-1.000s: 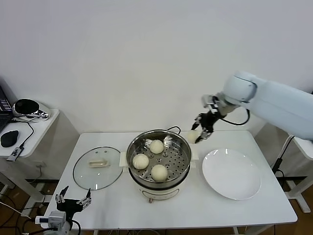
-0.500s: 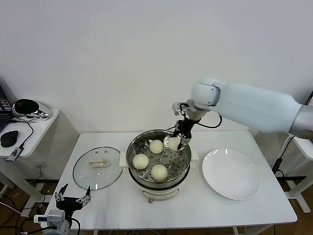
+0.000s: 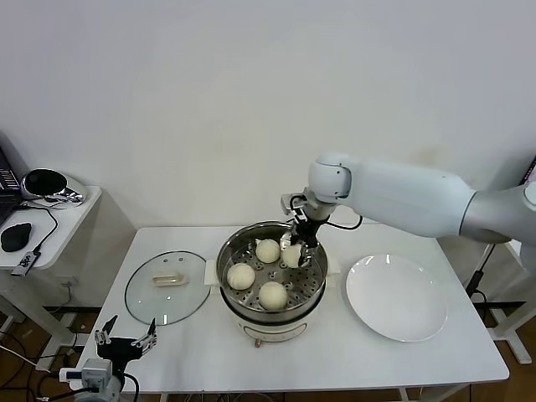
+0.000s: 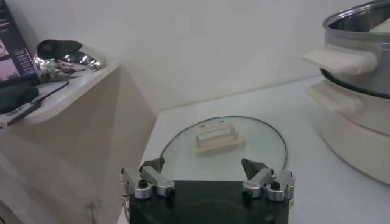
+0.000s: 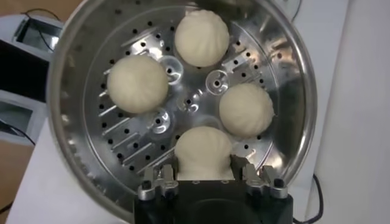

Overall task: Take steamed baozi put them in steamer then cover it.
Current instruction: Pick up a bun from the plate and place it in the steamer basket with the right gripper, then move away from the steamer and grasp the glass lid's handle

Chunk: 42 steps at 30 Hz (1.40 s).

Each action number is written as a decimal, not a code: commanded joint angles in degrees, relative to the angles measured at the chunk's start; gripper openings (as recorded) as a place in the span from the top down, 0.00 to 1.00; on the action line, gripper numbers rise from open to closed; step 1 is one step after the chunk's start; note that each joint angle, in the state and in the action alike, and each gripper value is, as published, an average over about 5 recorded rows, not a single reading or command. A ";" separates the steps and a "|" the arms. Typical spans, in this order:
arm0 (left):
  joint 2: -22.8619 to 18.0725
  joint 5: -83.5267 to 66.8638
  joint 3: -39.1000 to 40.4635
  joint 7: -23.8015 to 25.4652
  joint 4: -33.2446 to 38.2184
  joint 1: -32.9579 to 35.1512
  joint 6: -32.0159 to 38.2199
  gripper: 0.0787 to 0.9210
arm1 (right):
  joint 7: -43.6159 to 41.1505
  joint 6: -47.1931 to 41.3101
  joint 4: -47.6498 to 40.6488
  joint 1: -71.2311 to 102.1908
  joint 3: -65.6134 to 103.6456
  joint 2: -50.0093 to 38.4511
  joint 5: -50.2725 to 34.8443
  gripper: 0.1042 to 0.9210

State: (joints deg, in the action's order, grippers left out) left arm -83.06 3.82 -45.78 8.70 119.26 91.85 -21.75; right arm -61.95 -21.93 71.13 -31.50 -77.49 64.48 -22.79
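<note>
The steamer [image 3: 311, 285] stands mid-table with three baozi on its perforated tray, at the back [image 3: 268, 249], the left [image 3: 241, 275] and the front [image 3: 273, 295]. My right gripper [image 3: 294, 249] is inside the pot at its back right, shut on a fourth baozi [image 3: 291, 253]. In the right wrist view my gripper [image 5: 204, 169] holds that baozi [image 5: 203, 151] just above the tray [image 5: 140, 140], with the other three beyond it. The glass cover [image 3: 167, 287] lies flat on the table left of the steamer. My left gripper [image 3: 126, 343] is open and empty, low at the table's front left, facing the cover [image 4: 222, 146].
A flat white plate [image 3: 396, 297] lies to the right of the steamer and holds nothing. A side table [image 3: 50, 209] with a shiny object and cables stands at the far left. The steamer's handle and wall [image 4: 359, 67] show in the left wrist view.
My right arm has swung left with the baozi, from beside the steamer's back right rim to over the tray, and has come down into the pot. The left arm has stayed put.
</note>
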 commanded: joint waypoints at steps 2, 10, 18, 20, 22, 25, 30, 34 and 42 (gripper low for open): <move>0.03 -0.06 0.05 -0.01 -0.15 0.00 0.00 0.12 | 0.77 -0.56 -0.07 1.99 -0.18 0.81 2.32 0.45; 0.14 -0.03 -0.03 -0.02 -0.18 -0.02 0.00 0.12 | 2.62 -1.18 0.46 1.78 0.26 0.00 1.60 0.39; 0.24 0.10 0.03 -0.02 -0.39 0.14 0.01 0.12 | 2.08 -1.26 4.58 -0.92 2.12 -4.57 0.13 0.14; 0.36 0.03 0.00 0.03 -0.36 0.18 0.01 0.12 | 1.90 -1.25 6.35 -2.09 3.45 -7.06 -0.40 0.13; 0.47 -0.38 -0.09 0.07 -0.27 0.21 -0.02 0.12 | 2.06 -1.36 8.41 -3.15 5.83 -10.39 -1.80 0.12; 0.50 -1.42 -0.20 0.04 -0.18 0.15 -0.05 0.12 | 4.80 -3.34 12.23 -4.18 9.79 -15.69 -7.13 0.12; 1.36 -3.90 0.00 0.11 0.85 0.62 -0.08 0.12 | 20.25 -7.42 19.48 -4.72 12.34 -25.33 -17.00 0.12; 1.17 -5.38 0.57 -0.51 1.12 0.46 -0.02 0.12 | 33.15 -3.97 22.47 2.60 21.72 -33.90 -19.79 0.12; 0.31 -5.78 2.82 -1.19 0.12 0.24 2.18 0.12 | 40.30 0.73 27.86 43.85 62.57 -42.39 -18.24 0.12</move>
State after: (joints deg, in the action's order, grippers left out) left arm -82.39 -0.61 -44.43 7.85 119.92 92.28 -21.05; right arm -37.03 -24.36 90.47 -23.73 -53.44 36.37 -37.39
